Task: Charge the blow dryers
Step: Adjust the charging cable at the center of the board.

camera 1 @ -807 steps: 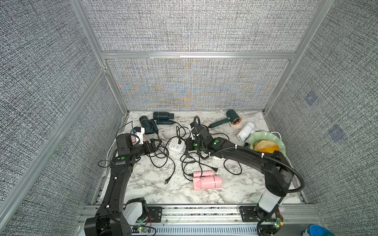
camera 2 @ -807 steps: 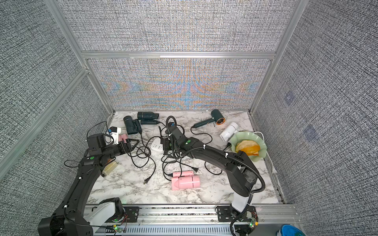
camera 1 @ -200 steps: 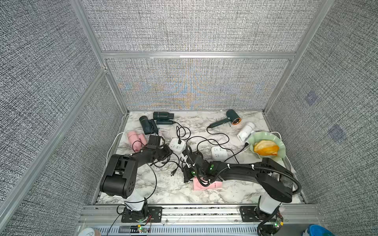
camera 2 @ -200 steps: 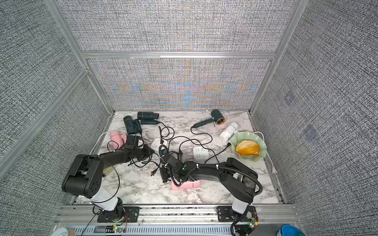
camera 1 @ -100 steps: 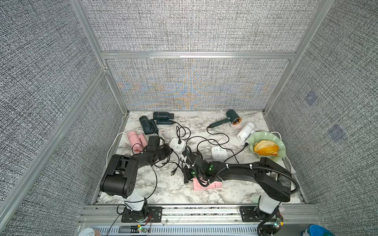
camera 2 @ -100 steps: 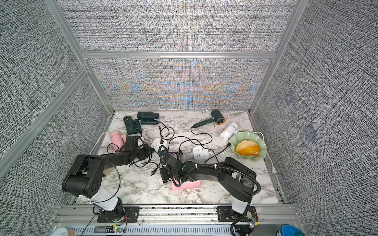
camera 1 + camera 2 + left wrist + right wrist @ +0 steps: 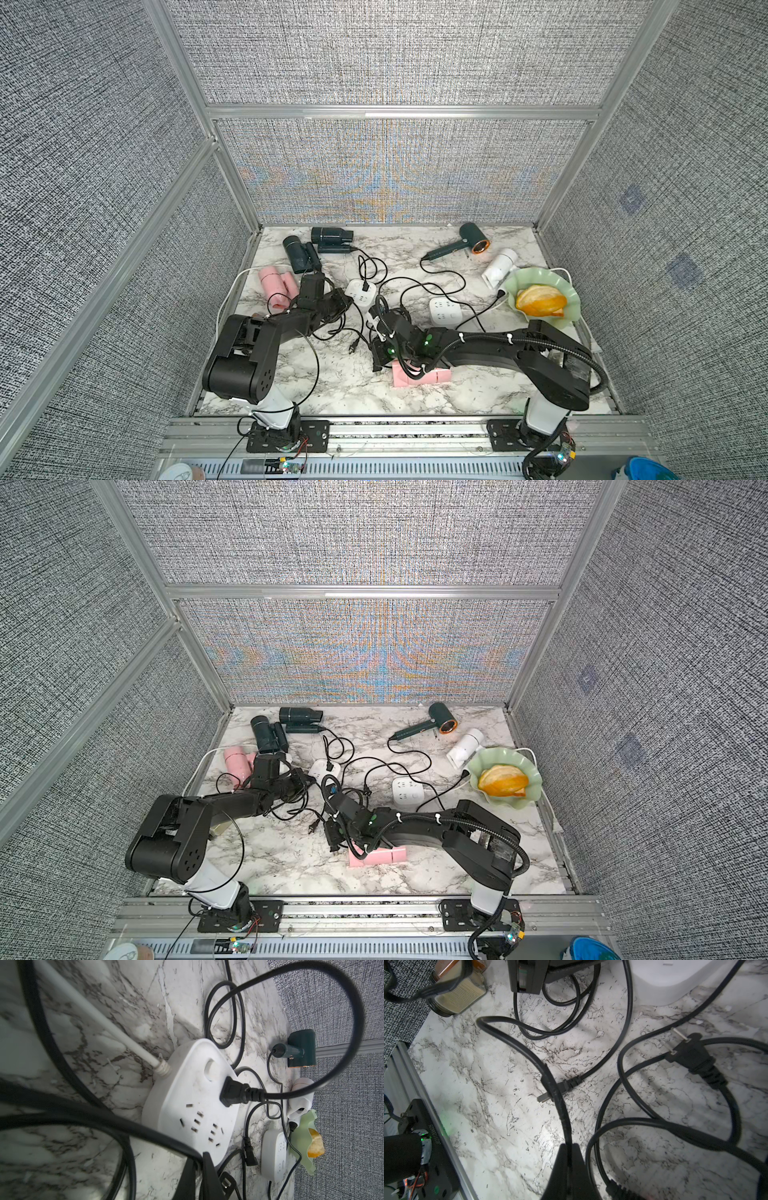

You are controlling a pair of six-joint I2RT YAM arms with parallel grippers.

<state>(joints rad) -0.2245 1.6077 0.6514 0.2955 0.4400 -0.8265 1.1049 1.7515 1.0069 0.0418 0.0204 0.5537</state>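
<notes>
Charging barely begun — one plug (image 7: pixel 232 1093) sits in a power strip (image 7: pixel 176 1095), other plugs (image 7: pixel 691 1053) lie loose; left gripper (image 7: pixel 204 1159) and right gripper (image 7: pixel 569 1153) each clamp tight on a black cord (image 7: pixel 556 1093) — blow dryers (image 7: pixel 330 236) lie scattered around

Grey woven-fabric wall panels (image 7: pixel 374 54) in silver aluminium framing (image 7: pixel 399 113) enclose a white grey-veined marble desk (image 7: pixel 353 386), evenly lit.

Both arms reach out low, toward the middle. The left arm (image 7: pixel 270 332) is bent at the elbow and stretches forward. The left gripper (image 7: pixel 202 1159) is pinched tight on a black cord (image 7: pixel 124 1128). The right arm (image 7: pixel 498 353) lies low and points across to the left side. The right gripper (image 7: pixel 569 1153) is squeezed tight on another black cord (image 7: pixel 558 1101).
</notes>
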